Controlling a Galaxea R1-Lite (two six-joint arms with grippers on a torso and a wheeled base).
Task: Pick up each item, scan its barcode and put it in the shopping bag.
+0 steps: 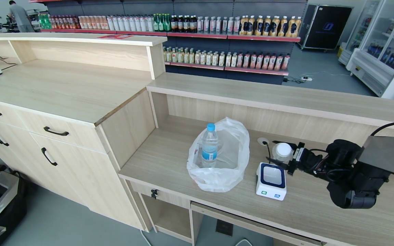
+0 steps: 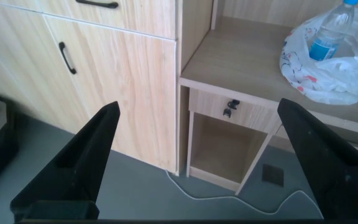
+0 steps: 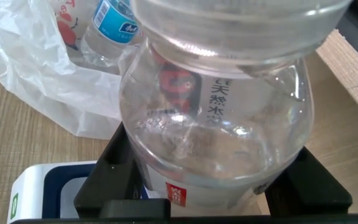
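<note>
Where shelves (image 1: 231, 34) stand, seemingly laminate counter (image 1: 169, 153), bag (image 1: 217, 181)

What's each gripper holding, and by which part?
Right gripper holds a clear bottle around its body. Left gripper is open, holding nothing.

Drink shelves (image 1: 231, 32), wooden drawers (image 1: 29, 123)

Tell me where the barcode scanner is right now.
In the head view the scanner sits on the lower counter, just right of the shopping bag and close in front of the bottle held by the right end effector.
</note>
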